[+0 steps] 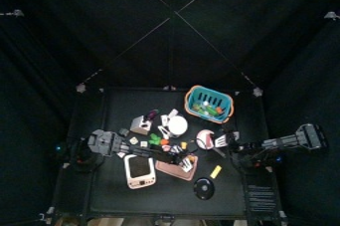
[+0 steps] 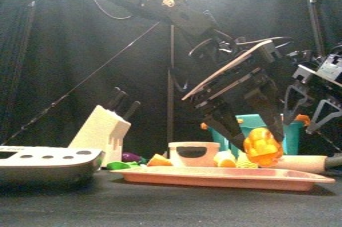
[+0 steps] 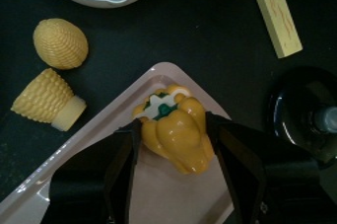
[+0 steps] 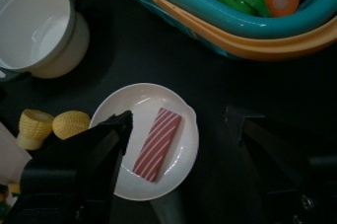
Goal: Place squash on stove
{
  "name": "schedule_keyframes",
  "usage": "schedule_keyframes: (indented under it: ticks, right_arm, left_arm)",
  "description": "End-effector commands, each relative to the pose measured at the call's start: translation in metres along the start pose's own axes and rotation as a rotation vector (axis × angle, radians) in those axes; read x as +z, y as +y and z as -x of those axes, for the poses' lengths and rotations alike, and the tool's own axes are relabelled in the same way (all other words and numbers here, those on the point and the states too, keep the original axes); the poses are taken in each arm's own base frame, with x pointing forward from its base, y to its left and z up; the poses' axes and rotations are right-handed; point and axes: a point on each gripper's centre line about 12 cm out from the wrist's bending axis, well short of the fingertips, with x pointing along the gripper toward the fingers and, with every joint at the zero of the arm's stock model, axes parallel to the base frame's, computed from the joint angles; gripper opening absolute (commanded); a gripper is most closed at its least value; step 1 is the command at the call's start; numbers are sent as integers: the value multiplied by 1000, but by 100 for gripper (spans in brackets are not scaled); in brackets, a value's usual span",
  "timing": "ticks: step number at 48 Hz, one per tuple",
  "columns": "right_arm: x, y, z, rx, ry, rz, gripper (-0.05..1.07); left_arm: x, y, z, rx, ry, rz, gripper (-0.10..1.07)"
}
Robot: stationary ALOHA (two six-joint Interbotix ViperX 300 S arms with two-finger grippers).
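Observation:
The yellow squash (image 3: 178, 134) sits between my left gripper's (image 3: 178, 147) jaws, which press on its sides. It hangs just over a corner of the flat pink slab (image 3: 93, 154). From the front, the squash (image 2: 263, 148) shows under the left fingers at the slab's (image 2: 227, 177) right end. The stove (image 1: 138, 172), white-rimmed with a dark face, lies left of the slab near the table's front, and it fills the front view's left foreground (image 2: 51, 161). My right gripper (image 4: 182, 119) stands open above a white plate (image 4: 165, 100).
The plate holds a striped bacon strip (image 4: 161, 144). Two corn pieces (image 3: 59, 42) lie beside the slab, with a yellow stick (image 3: 278, 18) and a black lid (image 3: 309, 110) nearby. A teal basket (image 1: 209, 99) and a white pot (image 4: 39, 26) stand at the back.

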Motion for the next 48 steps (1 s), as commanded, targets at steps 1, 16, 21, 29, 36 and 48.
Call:
schedule_keyframes:
  ticks: [1, 16, 21, 29, 36, 48]
  right_arm:
    - [2, 1, 1, 3, -6, -4, 104]
    - [0, -1, 0, -5, 0, -6, 104]
    - [0, -1, 0, -5, 1, -4, 104]
    - [1, -2, 0, -11, 1, -14, 104]
    - [2, -3, -1, -19, 3, -26, 104]
    - [5, 1, 0, -12, 2, -39, 104]
  left_arm:
    - [20, -7, 22, -30, -52, 10, 82]
    - [23, -1, 52, -1, -69, -77, 81]
    - [16, 3, 73, 23, -52, -140, 81]
    - [-6, 10, 107, 19, -16, -248, 81]
    - [-26, 23, 127, 0, 42, -249, 81]
    - [-79, 45, 157, -29, 124, -278, 81]
